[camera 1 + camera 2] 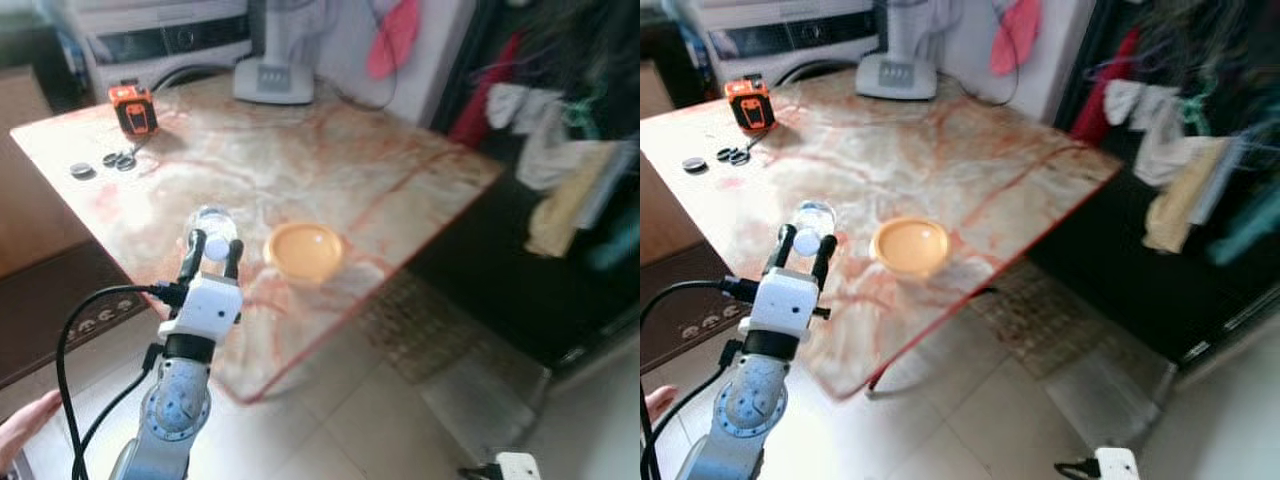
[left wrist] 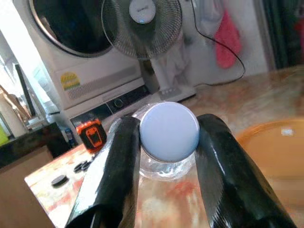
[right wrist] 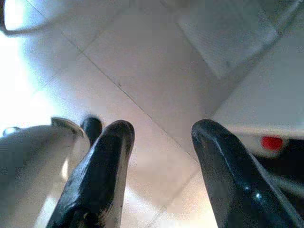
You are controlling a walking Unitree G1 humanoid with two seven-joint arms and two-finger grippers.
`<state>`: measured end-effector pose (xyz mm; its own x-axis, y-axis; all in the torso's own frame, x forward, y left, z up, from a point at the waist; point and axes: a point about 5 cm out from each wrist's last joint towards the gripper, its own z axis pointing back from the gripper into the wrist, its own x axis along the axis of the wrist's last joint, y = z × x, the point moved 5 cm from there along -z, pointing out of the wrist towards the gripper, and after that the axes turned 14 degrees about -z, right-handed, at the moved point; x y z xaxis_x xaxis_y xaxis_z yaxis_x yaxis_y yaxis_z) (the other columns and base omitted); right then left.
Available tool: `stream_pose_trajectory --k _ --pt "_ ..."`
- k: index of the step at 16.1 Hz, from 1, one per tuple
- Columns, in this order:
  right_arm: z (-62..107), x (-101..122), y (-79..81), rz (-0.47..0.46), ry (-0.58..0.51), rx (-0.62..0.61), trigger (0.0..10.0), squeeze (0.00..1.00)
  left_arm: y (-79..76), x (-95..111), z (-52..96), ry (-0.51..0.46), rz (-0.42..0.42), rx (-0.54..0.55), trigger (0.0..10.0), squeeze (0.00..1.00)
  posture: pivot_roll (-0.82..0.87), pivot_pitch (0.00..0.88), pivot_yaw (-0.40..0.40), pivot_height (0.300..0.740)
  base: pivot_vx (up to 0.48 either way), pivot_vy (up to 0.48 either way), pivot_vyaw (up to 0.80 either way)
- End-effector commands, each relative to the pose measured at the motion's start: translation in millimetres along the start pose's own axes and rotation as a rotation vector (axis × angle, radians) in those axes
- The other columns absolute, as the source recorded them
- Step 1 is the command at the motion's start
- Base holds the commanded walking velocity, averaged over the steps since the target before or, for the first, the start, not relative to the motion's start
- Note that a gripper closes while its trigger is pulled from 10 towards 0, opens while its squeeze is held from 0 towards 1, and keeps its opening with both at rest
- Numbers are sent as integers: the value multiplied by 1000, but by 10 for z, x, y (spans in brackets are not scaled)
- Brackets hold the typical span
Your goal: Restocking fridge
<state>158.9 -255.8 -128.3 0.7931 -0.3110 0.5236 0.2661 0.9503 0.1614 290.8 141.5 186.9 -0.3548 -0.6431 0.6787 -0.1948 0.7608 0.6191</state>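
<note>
1 bottle point(image 1: 214, 226), 1 bowl point(image 1: 303, 250).

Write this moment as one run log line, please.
left end effector: around bottle cap above table | right end effector: open, idle | bowl: beside

Head stereo pair overlooking table point(image 1: 400, 170), wrist cameras along fingers point(image 2: 118, 175)

Marble table point(image 1: 300, 170): bottle point(image 1: 213, 225), bowl point(image 1: 303, 250), tape measure point(image 1: 133, 107).
</note>
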Motion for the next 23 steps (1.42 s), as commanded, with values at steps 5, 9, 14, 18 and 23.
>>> stream_pose_trajectory --k 5,9,14,18,23 --pt "-2 8 -7 -28 -11 -14 10000 0 6 27 -56 -26 -17 2 10000 0 67 28 -102 740 -179 0 0" --pt "-7 19 1 -33 -10 -11 10000 0 31 27 -81 -27 -9 9 10000 0 69 27 -103 740 0 0 -147" --pt "-9 20 -1 -30 -5 -13 10000 0 26 21 -86 -24 8 14 10000 0 67 26 -105 740 0 0 -788" --pt "-13 24 6 -25 -4 -12 10000 0 -9 50 -85 -41 14 -11 10000 0 68 28 -106 740 0 0 -788" --pt "-10 22 -2 -20 1 -12 10000 0 -133 93 -60 -60 42 -80 10000 0 72 30 -107 740 0 0 -783"
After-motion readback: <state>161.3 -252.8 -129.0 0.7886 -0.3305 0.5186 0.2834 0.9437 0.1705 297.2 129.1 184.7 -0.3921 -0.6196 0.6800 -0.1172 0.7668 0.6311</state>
